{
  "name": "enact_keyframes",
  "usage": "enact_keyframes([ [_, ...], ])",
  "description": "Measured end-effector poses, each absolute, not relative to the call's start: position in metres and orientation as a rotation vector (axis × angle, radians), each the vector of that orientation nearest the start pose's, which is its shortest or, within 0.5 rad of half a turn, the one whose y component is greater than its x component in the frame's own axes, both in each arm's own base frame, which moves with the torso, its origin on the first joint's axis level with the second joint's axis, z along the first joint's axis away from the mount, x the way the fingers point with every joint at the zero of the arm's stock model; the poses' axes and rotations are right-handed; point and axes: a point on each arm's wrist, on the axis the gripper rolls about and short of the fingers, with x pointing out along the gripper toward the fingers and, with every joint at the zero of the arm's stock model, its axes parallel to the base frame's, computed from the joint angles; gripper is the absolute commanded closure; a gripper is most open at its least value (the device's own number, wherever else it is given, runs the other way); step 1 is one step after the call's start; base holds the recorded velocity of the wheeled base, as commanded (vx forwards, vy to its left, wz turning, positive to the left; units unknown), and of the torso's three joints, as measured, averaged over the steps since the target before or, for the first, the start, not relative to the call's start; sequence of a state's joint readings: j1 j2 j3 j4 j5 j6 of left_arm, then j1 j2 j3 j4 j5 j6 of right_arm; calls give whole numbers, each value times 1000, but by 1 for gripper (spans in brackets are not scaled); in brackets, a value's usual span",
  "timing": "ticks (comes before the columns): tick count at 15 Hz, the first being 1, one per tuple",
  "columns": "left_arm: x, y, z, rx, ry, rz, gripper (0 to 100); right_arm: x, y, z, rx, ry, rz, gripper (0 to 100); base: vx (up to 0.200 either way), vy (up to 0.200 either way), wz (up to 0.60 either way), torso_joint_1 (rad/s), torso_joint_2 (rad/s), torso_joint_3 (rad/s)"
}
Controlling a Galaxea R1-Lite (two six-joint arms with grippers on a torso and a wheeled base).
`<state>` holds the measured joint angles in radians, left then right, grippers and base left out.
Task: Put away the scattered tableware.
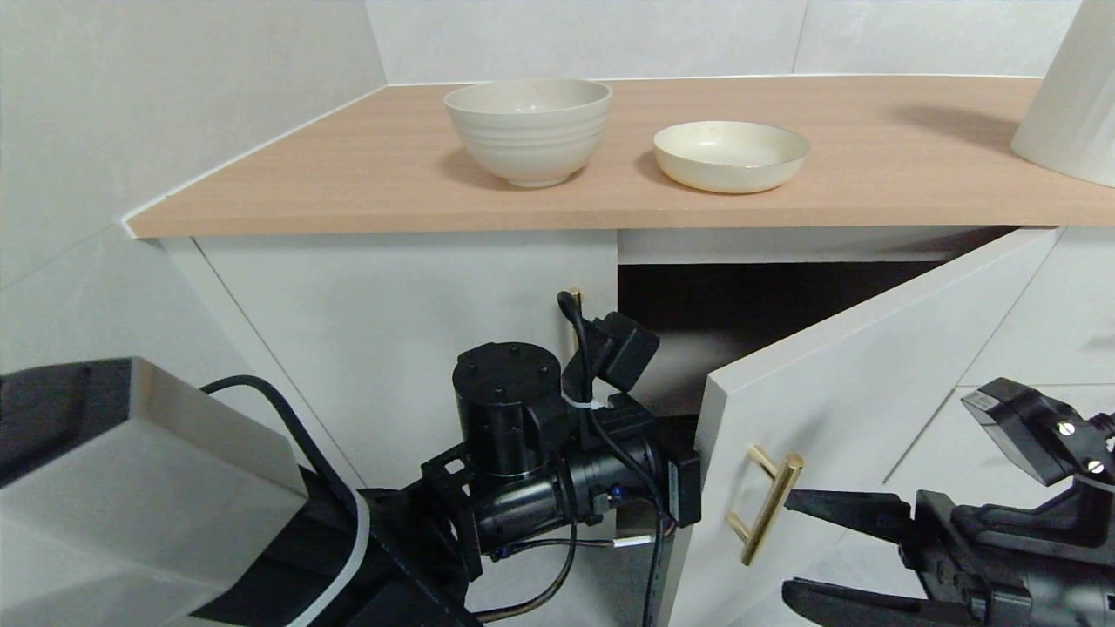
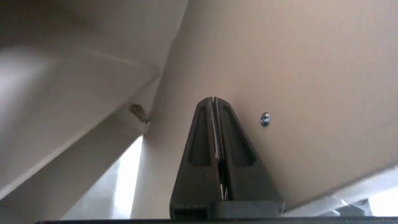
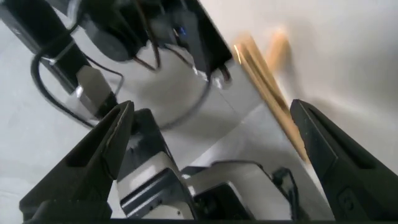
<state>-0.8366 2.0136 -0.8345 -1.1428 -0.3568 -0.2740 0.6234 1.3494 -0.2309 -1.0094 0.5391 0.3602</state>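
On the wooden counter [image 1: 366, 174] stand a deep cream bowl [image 1: 527, 126] and, to its right, a shallow cream dish [image 1: 730, 155]. Below them the cabinet's right door [image 1: 854, 366] hangs partly open. My left gripper [image 2: 214, 102] is shut and empty, its tip against the door's inner face beside a small screw [image 2: 265, 119]. In the head view the left wrist [image 1: 601, 488] sits at the door's free edge, the fingers hidden behind the panel. My right gripper [image 1: 814, 553] is open and empty, just right of the door's gold handle [image 1: 766, 505]. The right wrist view has that handle [image 3: 267, 93] between the spread fingers [image 3: 106, 143].
A large white vessel [image 1: 1071, 96] stands at the counter's far right. The left cabinet door [image 1: 392, 348] is closed, with a gold handle [image 1: 575, 300] at its edge. Tiled walls close off the left side and the back. The cabinet's inside [image 1: 749, 300] is dark.
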Motion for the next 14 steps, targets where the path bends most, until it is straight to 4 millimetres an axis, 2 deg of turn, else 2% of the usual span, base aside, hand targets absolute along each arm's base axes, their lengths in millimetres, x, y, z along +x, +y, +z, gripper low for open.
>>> enact_keyframes([
  [6, 233, -276, 140, -245, 156, -1185, 100, 115, 90, 161, 318, 268, 1090, 0, 0, 0, 0, 0, 0, 0],
  [14, 224, -281, 135, -228, 223, -1195, 100, 98, 79, 161, 316, 257, 1092, 0, 0, 0, 0, 0, 0, 0],
])
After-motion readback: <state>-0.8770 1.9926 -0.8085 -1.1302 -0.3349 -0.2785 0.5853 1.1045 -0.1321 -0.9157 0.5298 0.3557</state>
